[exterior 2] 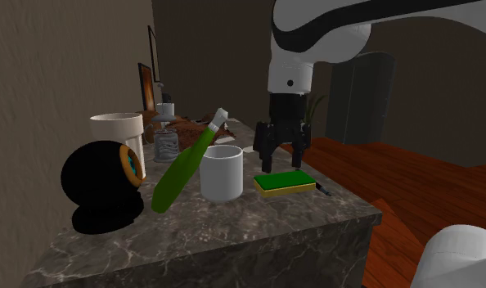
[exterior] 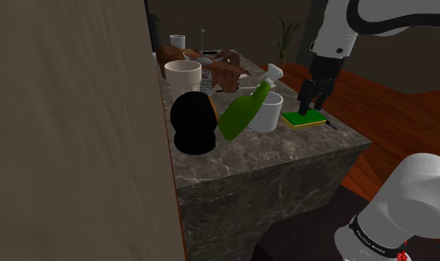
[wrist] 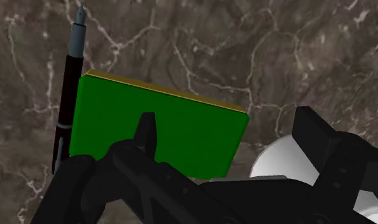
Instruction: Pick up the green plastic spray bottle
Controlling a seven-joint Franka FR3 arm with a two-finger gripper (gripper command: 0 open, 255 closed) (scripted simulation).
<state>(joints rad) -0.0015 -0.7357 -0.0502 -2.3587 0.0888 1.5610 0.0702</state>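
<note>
Counter [exterior: 300, 159]: dark marble, crowded.
Spray bottle [exterior 2: 182, 168]: green, tilted, leaning against the white cup [exterior 2: 222, 178], toward the second exterior view's left of the gripper. Probably light, stiff and slick, so grasp the wider lower body.
Gripper [exterior 2: 282, 157]: fingers apart, empty, above the green sponge [exterior 2: 284, 182].

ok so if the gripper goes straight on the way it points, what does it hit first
Most likely the green sponge, lying flat on the counter directly under the open gripper. The bottle is aside, past the cup.
</note>
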